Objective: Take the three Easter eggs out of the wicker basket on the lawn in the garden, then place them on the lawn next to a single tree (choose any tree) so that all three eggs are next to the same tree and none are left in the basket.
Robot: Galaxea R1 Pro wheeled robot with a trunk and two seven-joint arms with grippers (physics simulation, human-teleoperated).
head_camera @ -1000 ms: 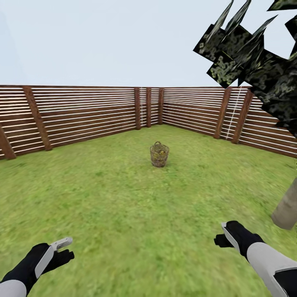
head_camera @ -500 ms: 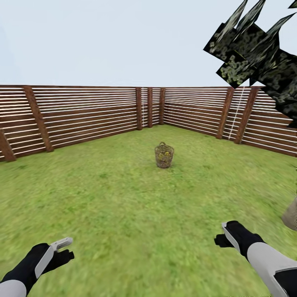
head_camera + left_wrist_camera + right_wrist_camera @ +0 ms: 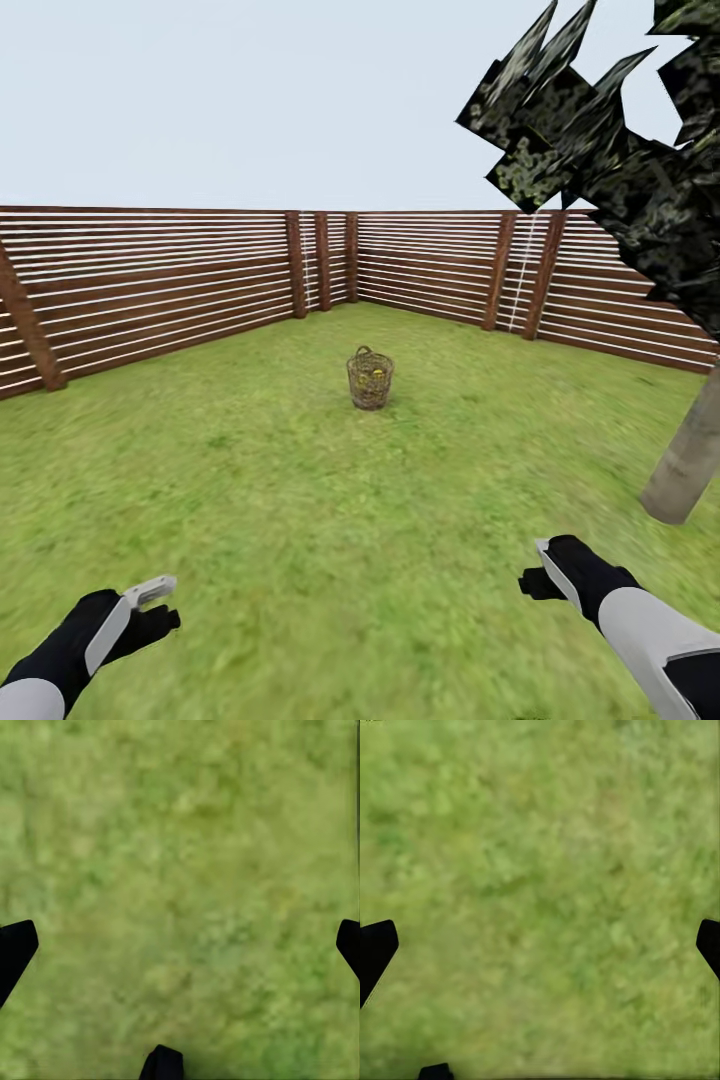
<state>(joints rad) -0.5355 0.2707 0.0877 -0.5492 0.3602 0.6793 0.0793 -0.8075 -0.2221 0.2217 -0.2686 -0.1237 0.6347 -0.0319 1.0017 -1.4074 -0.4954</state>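
Note:
The wicker basket (image 3: pixel 370 379) stands upright on the lawn (image 3: pixel 300 500) in the middle distance, well ahead of both arms. Yellow patches of Easter eggs (image 3: pixel 378 373) show through its weave; how many there are I cannot tell. A tree with a grey-brown trunk (image 3: pixel 688 458) and a dark crown (image 3: pixel 620 150) stands at the right. My left gripper (image 3: pixel 158 606) is low at the left and my right gripper (image 3: pixel 538 568) low at the right. Both hover over bare grass, far from the basket. In the wrist views the left gripper (image 3: pixel 180 945) and the right gripper (image 3: pixel 540 945) have their fingertips wide apart, open and empty.
A dark brown slatted fence (image 3: pixel 180 290) rings the garden, with its corner (image 3: pixel 322 262) behind the basket. Open grass lies between me and the basket, and between the basket and the tree trunk.
The whole picture has shifted left, so the camera has turned right: the fence corner and basket sit further left and more of the trunk shows. Neither arm has changed pose.

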